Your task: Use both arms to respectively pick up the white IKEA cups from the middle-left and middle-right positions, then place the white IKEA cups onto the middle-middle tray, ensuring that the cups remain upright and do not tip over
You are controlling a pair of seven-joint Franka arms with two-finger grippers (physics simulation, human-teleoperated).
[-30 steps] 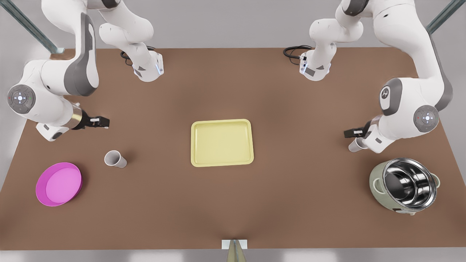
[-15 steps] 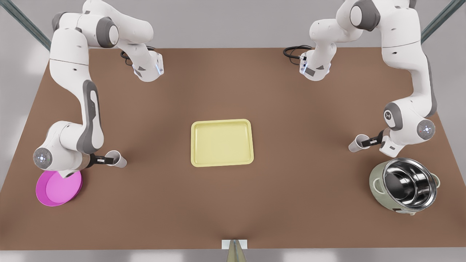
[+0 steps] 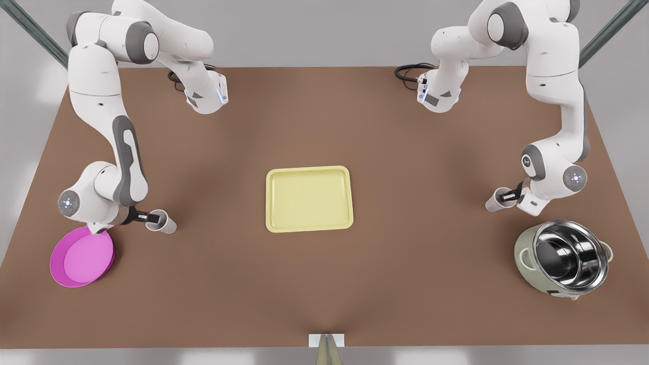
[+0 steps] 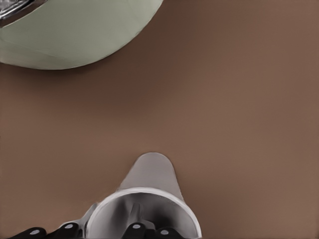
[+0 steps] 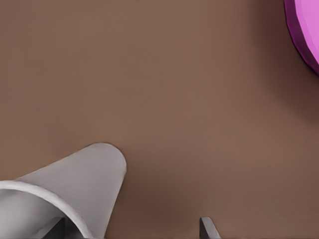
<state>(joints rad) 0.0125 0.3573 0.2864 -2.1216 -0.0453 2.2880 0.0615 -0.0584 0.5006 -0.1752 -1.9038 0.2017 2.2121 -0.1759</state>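
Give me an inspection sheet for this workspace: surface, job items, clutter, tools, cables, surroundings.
Surface: brown table.
Job's things: yellow tray at centre, nothing on it; cup by the dish and cup by the pot, both upright on the table.
Clutter: magenta dish; steel-lined pot.
Tools: right tool open at the cup by the dish; left tool at the cup by the pot.
Cables: black cables at the arm bases.
Surroundings: grey wall, metal struts.

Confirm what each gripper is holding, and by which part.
Right gripper: nothing yet, open astride the dish-side white cup's rim, outer finger clear of the wall. Left gripper: at the pot-side white cup's rim; grip cannot be told.
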